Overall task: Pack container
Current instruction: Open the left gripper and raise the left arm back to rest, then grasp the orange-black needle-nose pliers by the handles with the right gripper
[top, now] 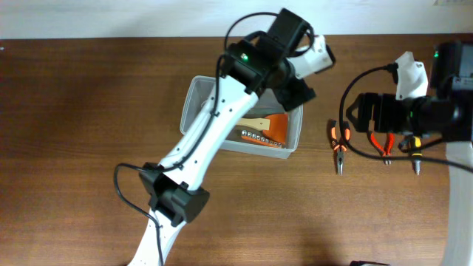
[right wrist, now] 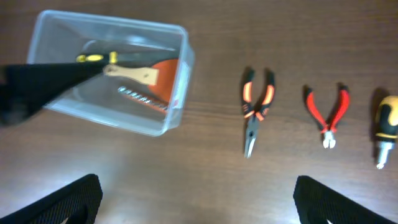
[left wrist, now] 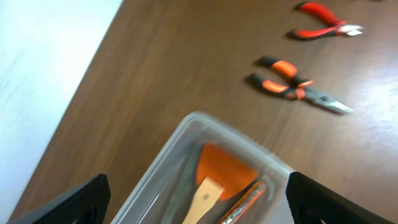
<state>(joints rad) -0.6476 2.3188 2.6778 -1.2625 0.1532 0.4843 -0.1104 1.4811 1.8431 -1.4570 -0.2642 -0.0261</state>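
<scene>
The container (top: 194,100) lies long axis left-right, slightly skewed

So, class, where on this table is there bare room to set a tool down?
Free: the wide stretch of table left of the container, the strip on its near side, and a narrow gap between container and orange-black pliers. Crowded: inside the container, and the row of pliers, red cutters and screwdriver at right.

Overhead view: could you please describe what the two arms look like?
The left arm has white links, black joints, a black cable and a green light near the wrist. The right arm is black at the wrist, with a white bracket, green light and looping black cable.
</scene>
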